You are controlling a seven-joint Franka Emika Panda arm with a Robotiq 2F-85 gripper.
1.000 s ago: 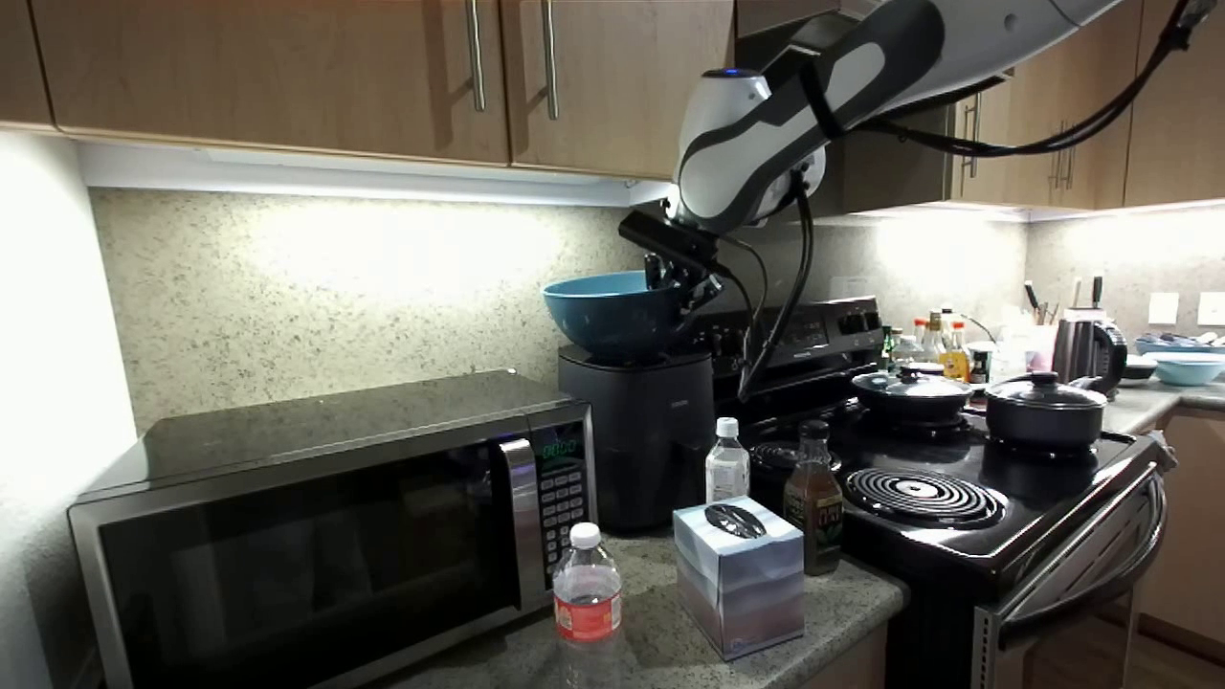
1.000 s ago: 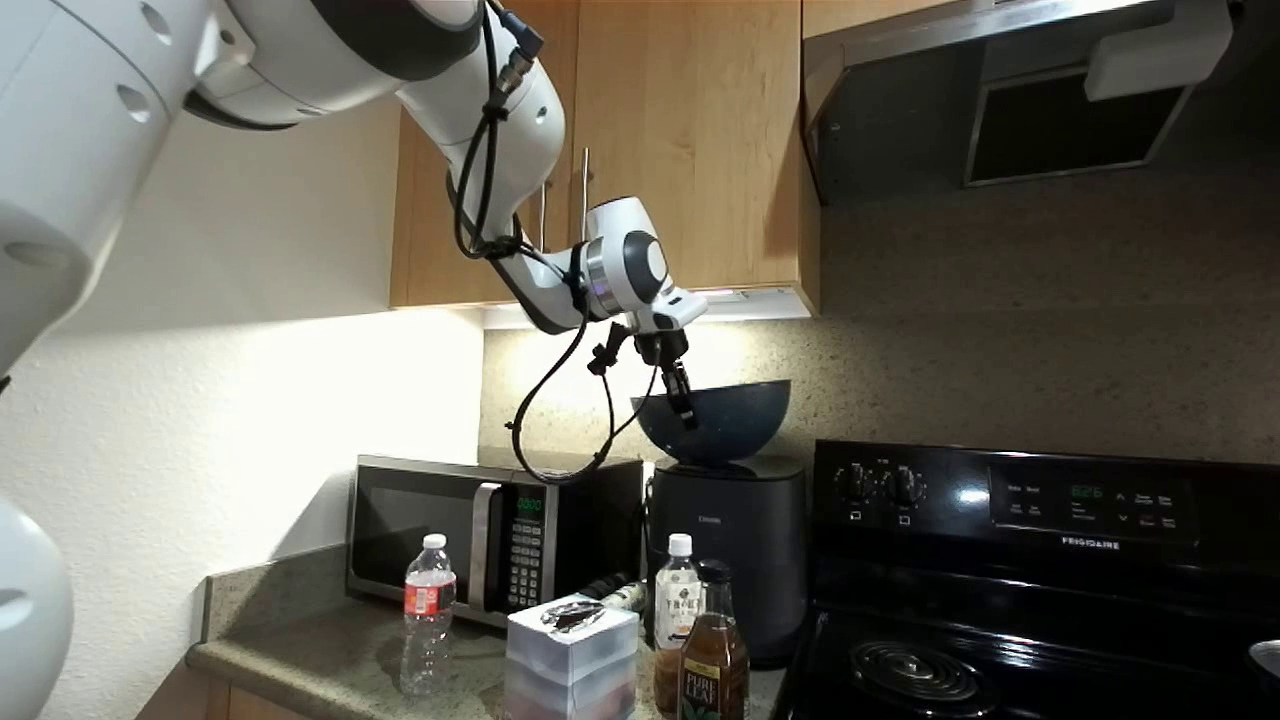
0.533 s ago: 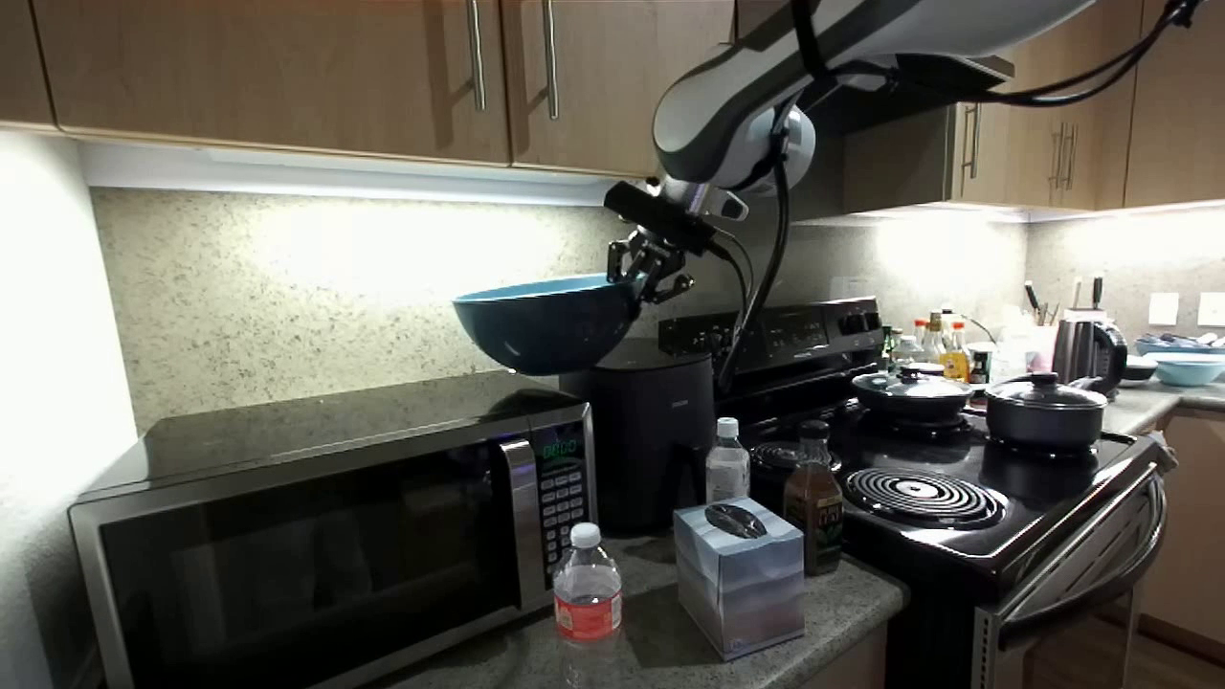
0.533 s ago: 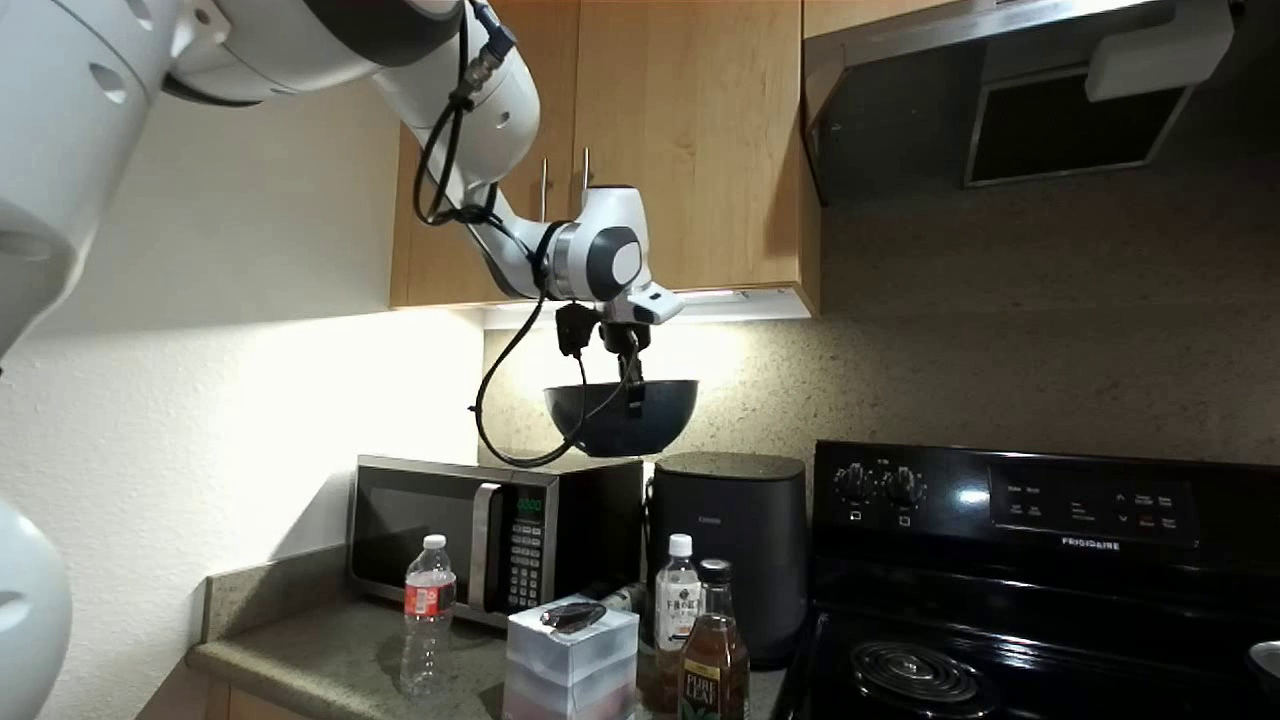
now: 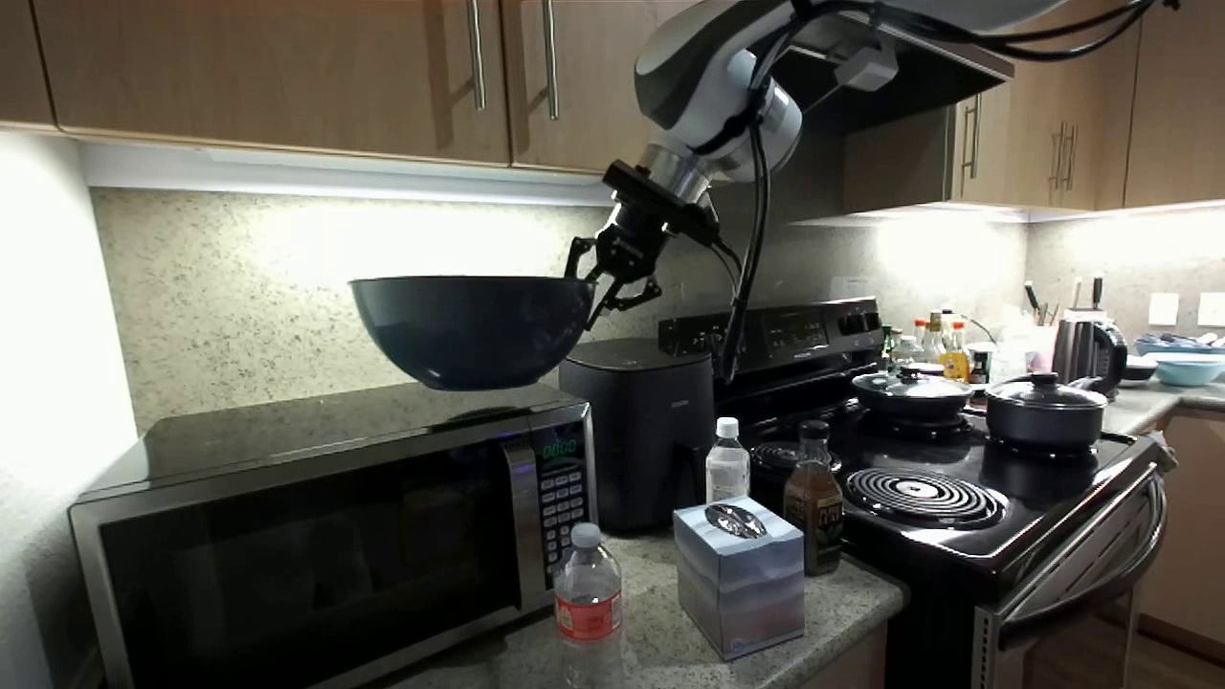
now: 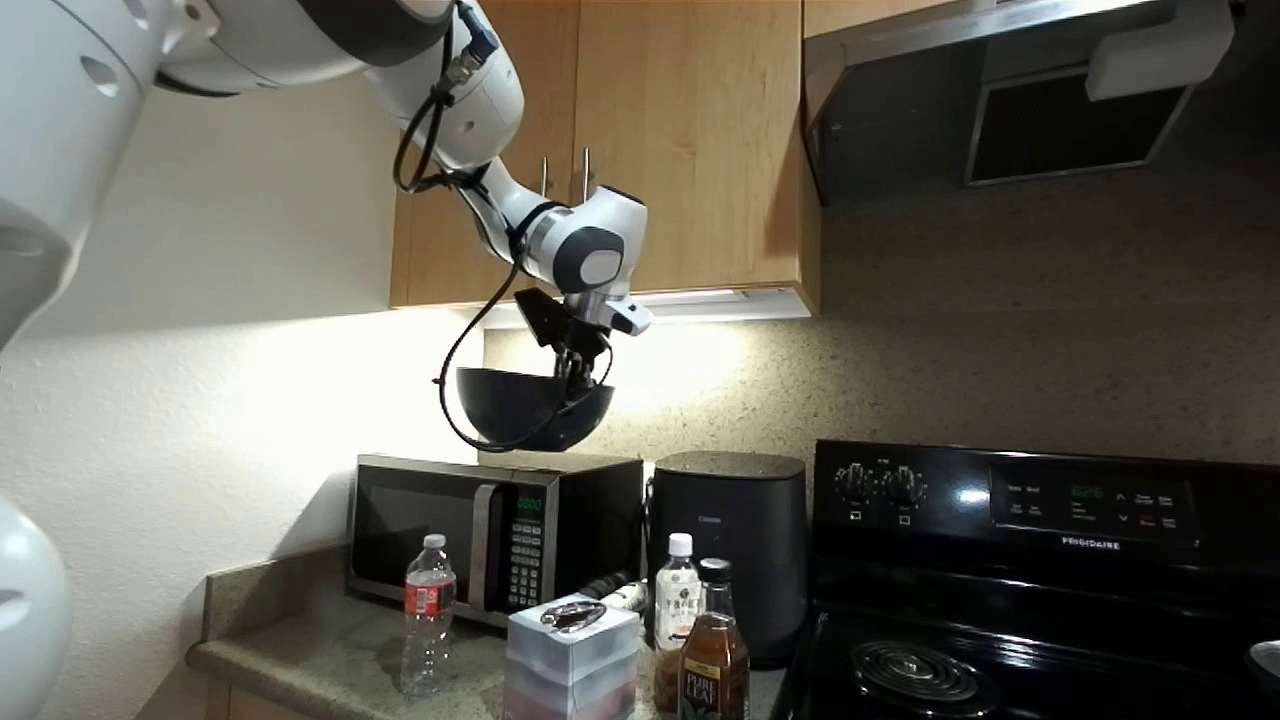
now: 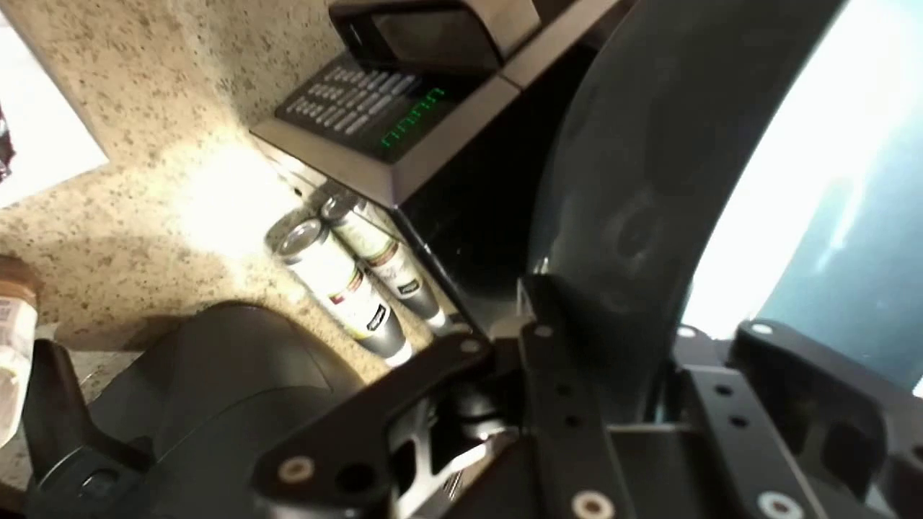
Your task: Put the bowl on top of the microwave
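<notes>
Tissue box (image 5: 737, 586) on counter (image 5: 844, 611), red-labelled bottle (image 5: 588, 612), black appliance (image 5: 639, 440), lidded pot (image 5: 1043, 421) on stove (image 5: 1045, 496)

The place was a kitchen. A black Frigidaire stove (image 6: 1030, 580) with coil burners (image 5: 925, 493) stood beneath a range hood (image 6: 1070, 125), and lidded pots (image 5: 1045, 421) sat on it. Wooden cupboards (image 6: 690, 150) with bar handles hung above a speckled splashback (image 5: 191, 287). A microwave (image 5: 316, 555) stood on the stone-patterned counter (image 5: 852, 603); in an exterior view, a kettle (image 5: 1080, 349) and a cluster of bottles (image 5: 955, 362) stood beyond the stove.
</notes>
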